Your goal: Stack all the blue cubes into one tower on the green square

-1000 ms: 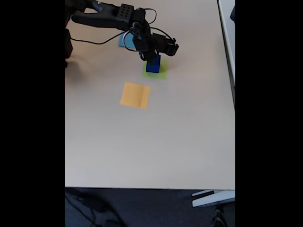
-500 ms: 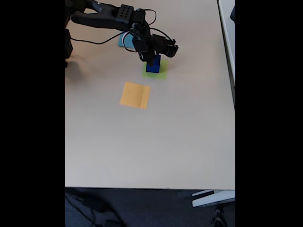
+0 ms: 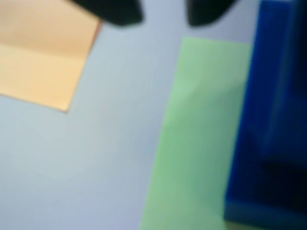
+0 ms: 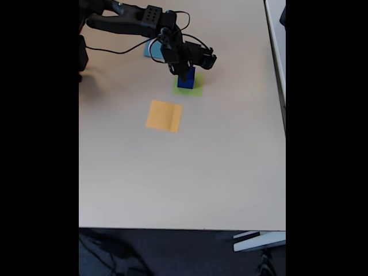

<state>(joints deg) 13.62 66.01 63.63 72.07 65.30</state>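
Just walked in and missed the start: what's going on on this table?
A black robot arm is building a tower of blue cubes on the green square. Its gripper hangs right at the tower's top. An orange-yellow square lies bare nearby; a light-blue square sits partly under the arm.

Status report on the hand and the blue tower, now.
Hand at the tower's top, grip state unclear. Tower standing on the green square. Orange square apart, nothing in the way.

You see tower [image 4: 186,79] on square patch [image 4: 196,90], table [image 4: 190,172] beneath. Second patch [image 4: 164,115] lies nearer camera, leftward. Third patch [image 4: 150,48] behind arm [image 4: 138,22].
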